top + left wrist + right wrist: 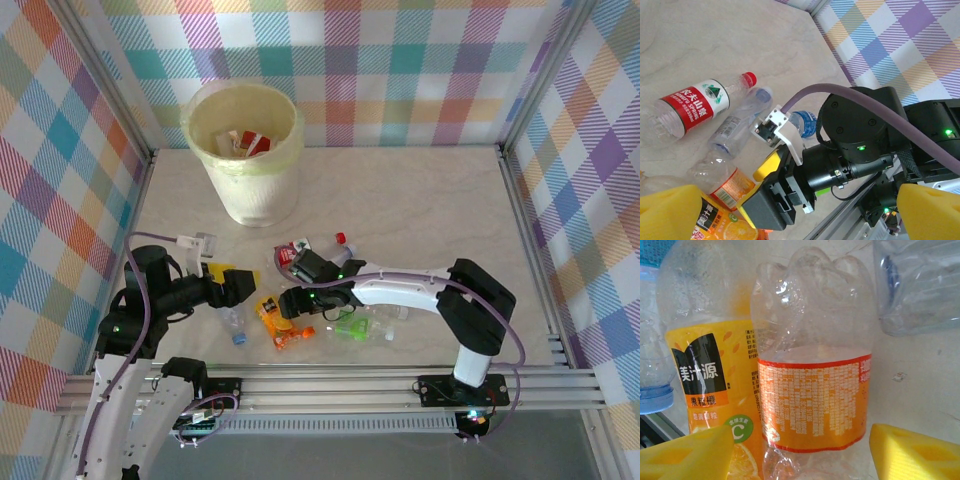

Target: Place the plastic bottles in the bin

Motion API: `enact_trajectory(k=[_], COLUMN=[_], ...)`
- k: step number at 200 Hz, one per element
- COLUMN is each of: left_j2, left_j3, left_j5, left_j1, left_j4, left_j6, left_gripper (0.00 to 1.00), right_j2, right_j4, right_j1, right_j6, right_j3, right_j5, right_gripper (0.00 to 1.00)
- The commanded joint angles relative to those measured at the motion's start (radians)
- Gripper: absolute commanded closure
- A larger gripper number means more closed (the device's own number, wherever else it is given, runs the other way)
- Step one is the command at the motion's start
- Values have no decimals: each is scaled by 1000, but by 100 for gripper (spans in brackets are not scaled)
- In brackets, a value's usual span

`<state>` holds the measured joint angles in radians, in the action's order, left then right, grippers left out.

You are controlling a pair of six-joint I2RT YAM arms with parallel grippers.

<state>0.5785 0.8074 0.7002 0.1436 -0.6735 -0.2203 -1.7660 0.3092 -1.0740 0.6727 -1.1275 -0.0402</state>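
The plastic bottles [268,315] are only partly cleared. A few lie in the bin [243,195] at the back of the table [420,210], left of centre, red labels showing. Several more lie in a loose heap near the arms, among them a red-labelled bottle [690,107]. Most of the job looks still to do. The right tool [800,452] straddles an orange-labelled bottle [812,400] in the heap; I cannot tell whether it is pressing on it. The left tool [238,287] is spread wide and empty just beside the heap.
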Motion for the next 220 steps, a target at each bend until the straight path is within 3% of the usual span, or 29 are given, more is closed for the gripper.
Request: enact_trajectory(k=[1,98,143,177,220], left_j2=[-3,46,53,63,59], left_j3=[-11,-8,-7,5,16], left_j5=[-6,-5,-8,-39,-93], left_j1=[8,7,7,7,9], left_j4=[25,31,31,10,9], left_j6=[-7,-1,-7,-54,-164], left_gripper=[0,0,0,0,0], right_j2=[-25,-95,-109,-32,99], right_j4=[-29,54,47,31,48], right_j1=[-5,-5,-5,-5,-1], right_j6=[-15,-45,-52,-78,-118], right_j3=[12,-30,-42,-14,3], right_j5=[-46,12,22,48,40], right_gripper=[25,24,31,39,41])
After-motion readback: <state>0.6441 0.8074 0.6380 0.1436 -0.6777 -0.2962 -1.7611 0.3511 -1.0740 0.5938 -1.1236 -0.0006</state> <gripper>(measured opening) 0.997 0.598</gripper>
